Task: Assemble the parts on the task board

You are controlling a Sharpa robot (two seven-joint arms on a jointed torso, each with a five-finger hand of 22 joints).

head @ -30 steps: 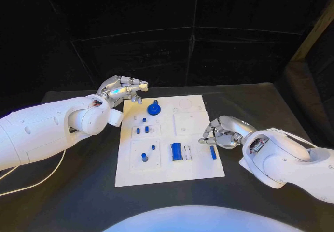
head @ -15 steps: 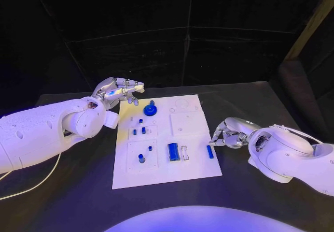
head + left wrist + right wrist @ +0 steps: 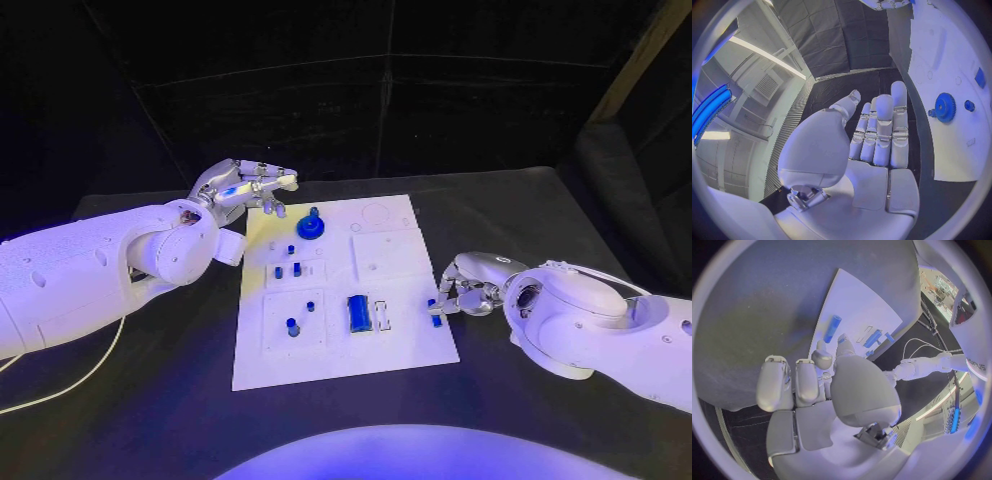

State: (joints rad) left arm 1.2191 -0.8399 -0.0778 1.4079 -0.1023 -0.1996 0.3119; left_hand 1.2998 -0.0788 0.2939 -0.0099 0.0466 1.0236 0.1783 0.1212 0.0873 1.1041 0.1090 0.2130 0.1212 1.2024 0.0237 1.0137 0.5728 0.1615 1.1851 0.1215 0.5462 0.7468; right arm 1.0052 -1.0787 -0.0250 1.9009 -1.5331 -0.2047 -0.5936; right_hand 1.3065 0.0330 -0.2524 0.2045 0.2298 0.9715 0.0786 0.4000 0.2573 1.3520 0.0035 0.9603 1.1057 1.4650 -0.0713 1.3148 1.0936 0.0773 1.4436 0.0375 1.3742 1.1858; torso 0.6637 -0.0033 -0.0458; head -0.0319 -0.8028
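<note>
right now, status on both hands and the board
Left robot hand partly open, empty, at the board's far left corner. Right robot hand over the blue bar at the board right edge, grip unclear. Nothing in the way.

Left hand (image 3: 873, 150) being held flat, fingers together, nothing gripped; blue gear (image 3: 946, 107) lying on board (image 3: 942, 60) beside.

One white task board (image 3: 346, 345) on the black worktop (image 3: 577, 230), one blue gear (image 3: 312, 226), one big blue block (image 3: 356, 313), one blue bar (image 3: 434, 312) at 3 o'clock, about five small blue pegs (image 3: 291, 325), two hands
</note>
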